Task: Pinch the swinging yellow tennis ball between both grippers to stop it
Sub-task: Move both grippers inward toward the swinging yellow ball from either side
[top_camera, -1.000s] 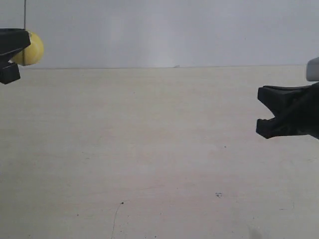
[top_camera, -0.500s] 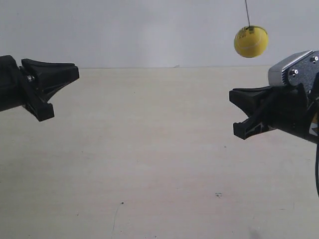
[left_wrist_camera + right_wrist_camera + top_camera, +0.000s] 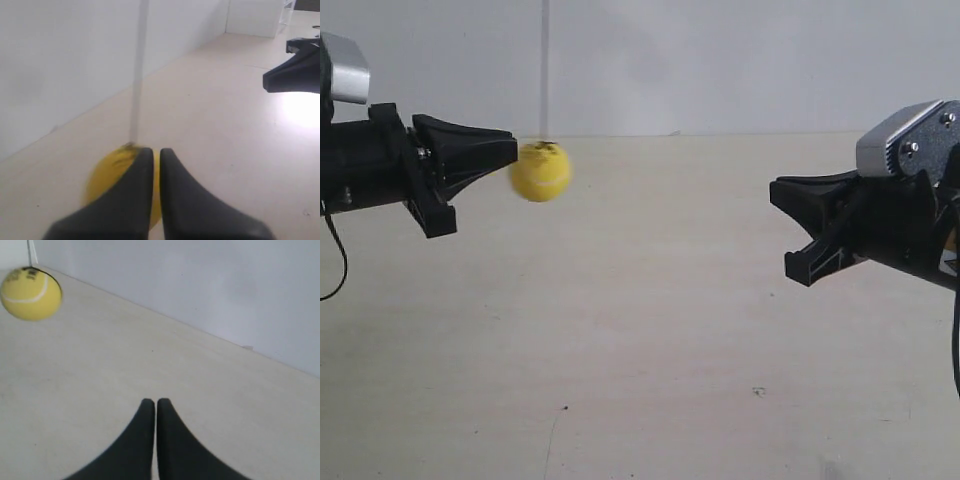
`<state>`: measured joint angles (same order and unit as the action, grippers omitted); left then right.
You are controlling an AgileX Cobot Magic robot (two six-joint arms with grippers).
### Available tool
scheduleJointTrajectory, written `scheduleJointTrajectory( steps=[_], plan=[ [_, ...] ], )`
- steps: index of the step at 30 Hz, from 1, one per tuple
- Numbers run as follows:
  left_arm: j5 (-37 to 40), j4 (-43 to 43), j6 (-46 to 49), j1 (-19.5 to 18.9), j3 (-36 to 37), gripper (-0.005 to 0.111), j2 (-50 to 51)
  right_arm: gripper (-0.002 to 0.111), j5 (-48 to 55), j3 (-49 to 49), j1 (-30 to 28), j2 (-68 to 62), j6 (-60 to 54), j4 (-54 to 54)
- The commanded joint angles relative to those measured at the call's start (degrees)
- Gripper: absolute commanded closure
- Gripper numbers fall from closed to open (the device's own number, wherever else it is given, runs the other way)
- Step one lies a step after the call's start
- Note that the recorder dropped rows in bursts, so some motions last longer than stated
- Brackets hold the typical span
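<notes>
The yellow tennis ball (image 3: pixel 540 171) hangs blurred on its string (image 3: pixel 545 70), just off the tip of my left gripper (image 3: pixel 510 150), the arm at the exterior view's left. In the left wrist view the ball (image 3: pixel 107 175) lies partly hidden behind the shut left gripper (image 3: pixel 156 151); whether they touch is unclear. My right gripper (image 3: pixel 777 190), at the exterior view's right, is far from the ball and shows in the left wrist view (image 3: pixel 295 75) too. The right wrist view has the shut right gripper (image 3: pixel 156 401) with the ball (image 3: pixel 31 294) well beyond it.
A pale wooden tabletop (image 3: pixel 640 330) lies under both arms, with a plain white wall (image 3: pixel 720 60) behind it. A wide gap separates the two grippers. A silver camera box (image 3: pixel 905 140) sits on the right arm.
The ball swung from high at the exterior view's right down to the left gripper's tip. The left arm pushed further inward. The right arm edged slightly inward.
</notes>
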<state>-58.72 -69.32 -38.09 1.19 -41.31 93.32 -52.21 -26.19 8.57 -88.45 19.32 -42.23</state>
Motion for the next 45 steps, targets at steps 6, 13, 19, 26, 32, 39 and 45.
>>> scheduleJointTrajectory(
  steps=[6,13,19,26,32,39,45],
  plan=[
    [4.35,-1.65,-1.08,3.51,-1.16,0.102,0.15,0.108,-3.47,-0.39,-0.01,-0.14,-0.57,-1.59],
    [4.28,-1.65,-1.08,3.51,-1.16,0.102,0.15,0.108,-3.31,-2.27,-0.01,-0.14,-1.00,-1.79],
    [4.15,-1.06,-0.92,3.51,-1.16,0.102,0.15,0.108,-1.88,-4.51,-0.01,-0.27,-1.72,-1.90],
    [5.04,0.63,1.06,3.51,-1.16,0.102,0.29,0.108,0.17,-4.89,-0.01,-0.27,-4.77,-1.42],
    [5.04,3.13,4.69,3.51,-1.26,0.102,3.65,0.108,0.52,-4.89,-0.01,-0.27,-4.77,-1.18],
    [4.79,4.79,6.28,3.51,-3.16,0.102,8.00,0.108,-1.15,-7.18,-0.01,-6.72,-4.81,-0.97],
    [4.12,4.49,6.28,3.51,-3.41,0.102,8.33,0.108,-7.78,-10.81,-0.01,-14.70,-4.70,-1.78]
  ],
)
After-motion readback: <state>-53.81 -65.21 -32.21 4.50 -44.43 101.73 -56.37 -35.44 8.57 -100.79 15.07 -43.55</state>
